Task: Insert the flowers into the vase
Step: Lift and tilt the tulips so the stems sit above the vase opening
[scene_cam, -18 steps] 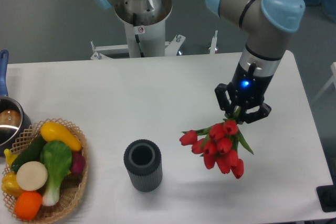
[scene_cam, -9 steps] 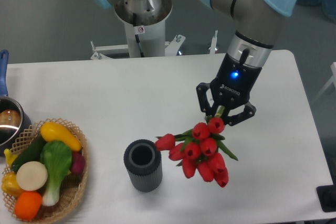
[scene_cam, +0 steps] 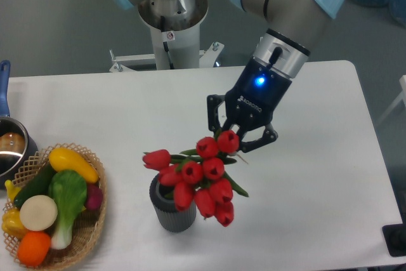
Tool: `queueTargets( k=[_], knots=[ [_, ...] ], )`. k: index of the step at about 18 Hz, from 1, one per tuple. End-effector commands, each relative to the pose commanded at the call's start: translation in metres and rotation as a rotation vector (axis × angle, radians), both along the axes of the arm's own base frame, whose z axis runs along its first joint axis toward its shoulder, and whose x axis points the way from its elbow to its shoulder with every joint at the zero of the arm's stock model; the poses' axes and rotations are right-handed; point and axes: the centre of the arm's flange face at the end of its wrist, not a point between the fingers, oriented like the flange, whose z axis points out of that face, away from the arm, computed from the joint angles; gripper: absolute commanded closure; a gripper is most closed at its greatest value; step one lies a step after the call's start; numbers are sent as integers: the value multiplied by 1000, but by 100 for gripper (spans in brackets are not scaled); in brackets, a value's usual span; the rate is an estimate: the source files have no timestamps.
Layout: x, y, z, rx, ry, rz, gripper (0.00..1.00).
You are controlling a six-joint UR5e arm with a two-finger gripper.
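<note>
**Tulips over the vase, but heads-first?**

The gripper pinches the flowers by the stems, the buds hanging over the vase near the front of the surface. The risk looks like the blooms meeting the mouth instead of the stems, jamming or tipping the vase.

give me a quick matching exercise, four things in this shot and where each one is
Things:
1. flowers
2. vase
3. wicker basket
4. steel pot

Places:
A. at the table's left edge, partly cut off
B. held in the gripper, buds over the vase
C. front left, full of toy vegetables
D. standing near the front edge, partly hidden by red buds

Pairs: 1-B, 2-D, 3-C, 4-A
</note>
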Motion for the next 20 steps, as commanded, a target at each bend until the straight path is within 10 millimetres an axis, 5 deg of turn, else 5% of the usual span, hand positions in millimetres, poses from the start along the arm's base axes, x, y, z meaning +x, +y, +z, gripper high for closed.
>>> queueTargets(
  k=[8,20],
  knots=[
    [3,-5,19,186,-81,-66,100],
    [4,1,12,306,-116,-127,100]
  ],
)
